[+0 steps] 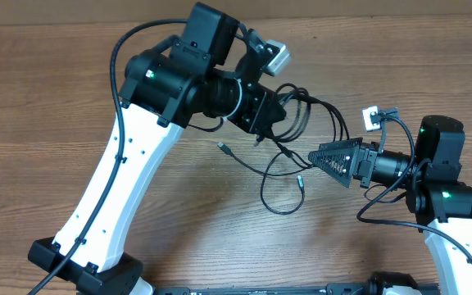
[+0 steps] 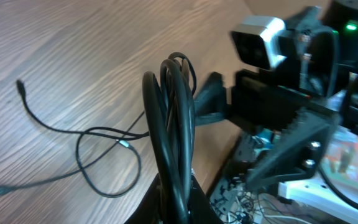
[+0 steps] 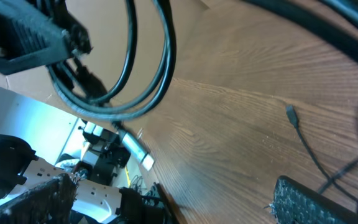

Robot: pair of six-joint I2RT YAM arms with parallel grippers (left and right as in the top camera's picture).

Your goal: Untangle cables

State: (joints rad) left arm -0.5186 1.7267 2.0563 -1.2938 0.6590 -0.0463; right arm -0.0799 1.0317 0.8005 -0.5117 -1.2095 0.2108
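The cables (image 2: 174, 130) are thin, glossy, black and round in section. Their nearest part lies slack on the table (image 1: 47, 74) in a few open loops, with one strand running left to a small plug (image 1: 222, 147). Just right of those loops sits the right hand (image 1: 328, 157). Its two matt black fingers are wedge-shaped with saw-toothed inner faces, and they are spread wide and released. A strand passes beside their tips, but whether it touches them cannot be told.

Farther back, the left hand (image 1: 262, 123) is clenched on the rest of the cables. This is a tight bundle of several loops that stands up from its fingers as a narrow oval and is raised off the wood.

The table is brown with a fine streaked grain, and it is smooth and flat. Bare wood stretches wide to the left of the plug and beyond the bundle. To the right, the right arm crowds the space. The left wrist view shows the right hand close behind the bundle.
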